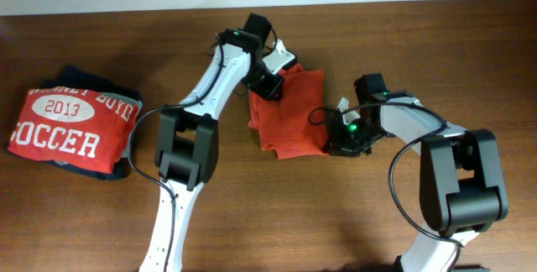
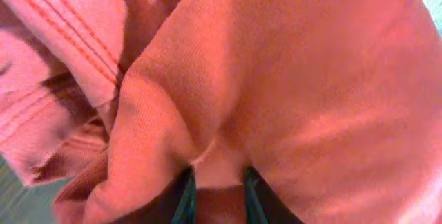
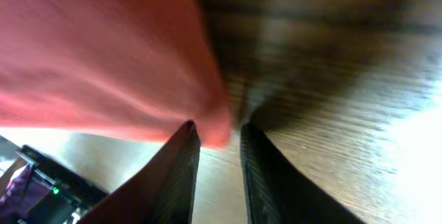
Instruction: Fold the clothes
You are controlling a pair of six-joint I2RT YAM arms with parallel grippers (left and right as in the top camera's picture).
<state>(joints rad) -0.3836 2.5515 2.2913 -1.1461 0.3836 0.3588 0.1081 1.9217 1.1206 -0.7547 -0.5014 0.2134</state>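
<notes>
Overhead: bright, even light from above, sharp edge to edge. Soft, short shadows on the table [image 1: 277,213]; pale strip along the top edge washed out.
Left wrist: shirt [image 2: 297,79] fills the frame, warm light, weave soft and out of focus, folds at left darker.
Right wrist: heavy blur; white glare on the wood lower right, deep shadow upper centre.
</notes>
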